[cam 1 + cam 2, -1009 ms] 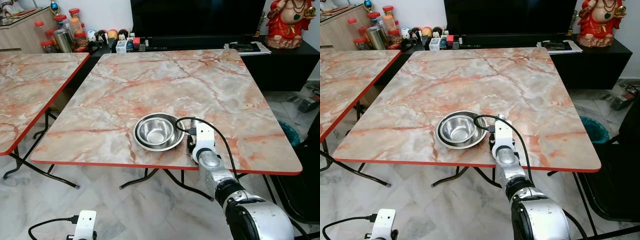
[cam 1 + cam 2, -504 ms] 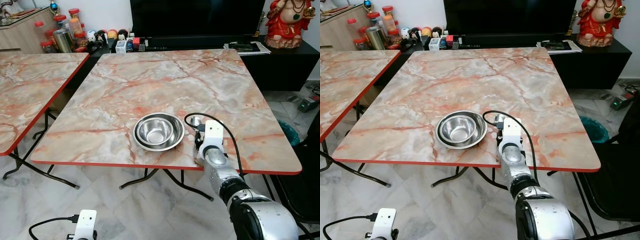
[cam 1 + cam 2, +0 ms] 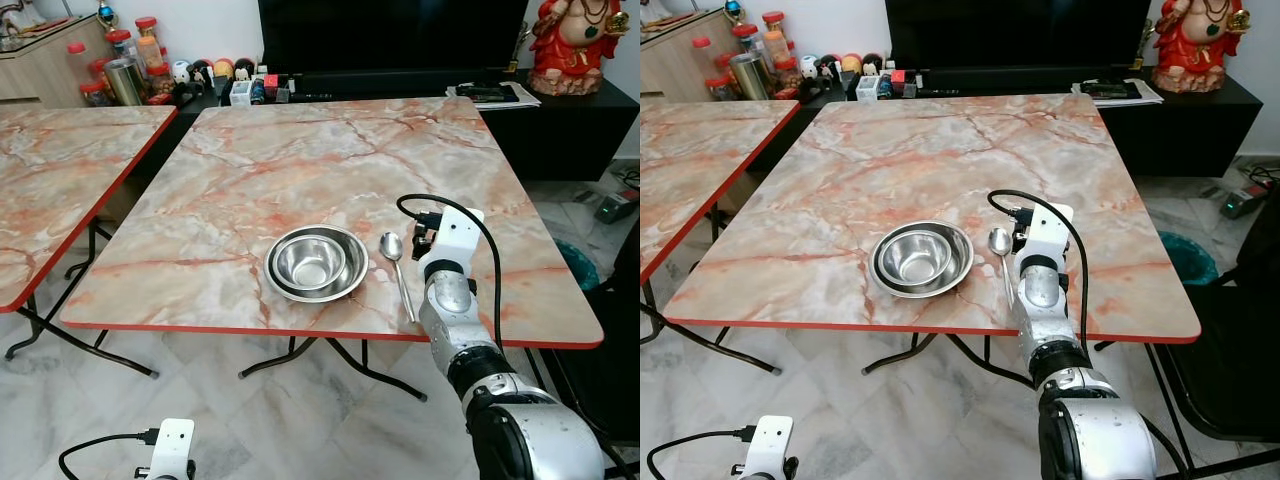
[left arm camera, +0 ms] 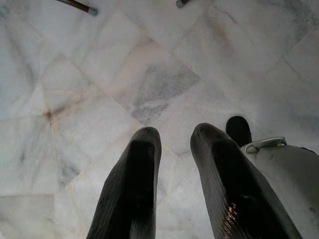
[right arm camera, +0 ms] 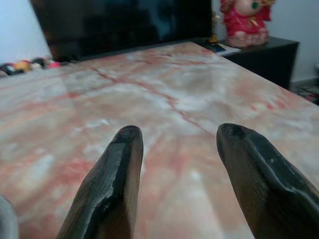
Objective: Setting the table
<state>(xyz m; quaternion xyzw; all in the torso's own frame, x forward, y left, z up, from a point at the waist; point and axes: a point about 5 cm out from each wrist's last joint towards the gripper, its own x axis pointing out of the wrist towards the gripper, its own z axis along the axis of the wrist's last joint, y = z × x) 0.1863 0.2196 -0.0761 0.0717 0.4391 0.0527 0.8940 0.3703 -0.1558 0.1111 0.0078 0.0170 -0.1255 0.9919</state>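
A steel bowl [image 3: 313, 262] sits nested in a wider steel plate [image 3: 282, 285] near the front edge of the marble table [image 3: 330, 160]. Just right of them a metal spoon [image 3: 397, 270] lies flat on the table, its bowl end pointing away from me. My right gripper [image 5: 174, 137] hovers low over the table to the right of the spoon, open, with nothing between its fingers [image 5: 107, 191]. The white wrist housing [image 3: 455, 235] hides most of it from the head. My left gripper [image 4: 172, 133] hangs idle over the floor, fingers slightly apart and empty.
A second marble table [image 3: 50, 180] stands to the left. Behind are a black TV unit with jars [image 3: 125, 65], small items and a red statue [image 3: 578, 45]. A teal bin [image 3: 580, 265] and a dark chair [image 3: 610, 340] are at the right. Folding table legs [image 3: 300, 360] cross below.
My right gripper has let go of the spoon and drawn off to the right and up. The spoon now lies uncovered beside the bowl.
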